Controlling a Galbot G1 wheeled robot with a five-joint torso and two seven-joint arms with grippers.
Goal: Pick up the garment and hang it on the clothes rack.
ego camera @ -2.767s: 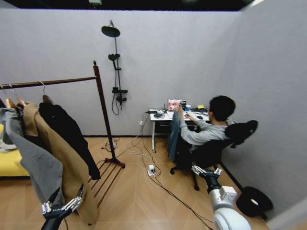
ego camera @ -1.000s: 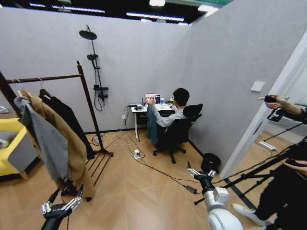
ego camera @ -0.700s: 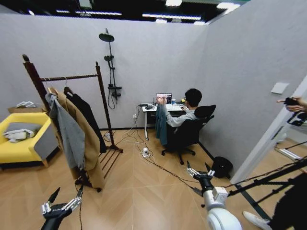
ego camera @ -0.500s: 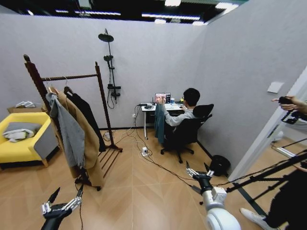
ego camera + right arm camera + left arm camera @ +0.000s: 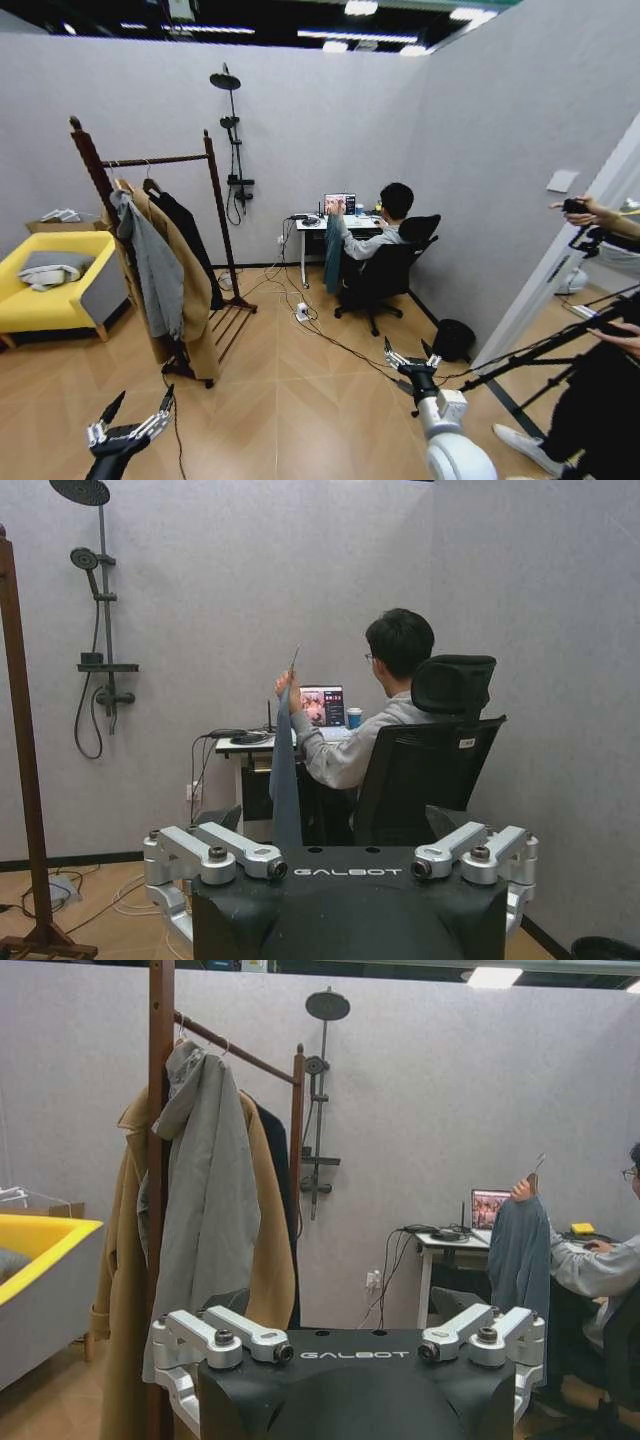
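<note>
**Jacket on the rack, both grippers empty**

I am looking from the head camera across a grey-walled room with a wood floor. The rack (image 5: pixel 150 250) stands to my left, well apart from the robot, its two knobbed posts joined by one bar. Three garments hang from that bar: a grey one nearest the near post, a tan coat (image 5: pixel 190 290) beside it, and the black jacket (image 5: pixel 195 245) on the far side of the coat, its hanger hook over the bar.

My left gripper (image 5: pixel 130 432) is held low at the bottom left, fingers spread and released, grasping nothing. My right gripper (image 5: pixel 412 360) is low on the right, also released and empty. Both wrist views confirm the jaws stand wide apart.

Beyond, a person sits at a desk (image 5: pixel 320 225) by the back wall, not touching the rack. A yellow sofa (image 5: pixel 60 300) sits left of the rack.

My judgement: the seated person still holds out the blue garment on its hanger and nothing is in hand, so the task is not done, with the garment yet to be taken and hung.
</note>
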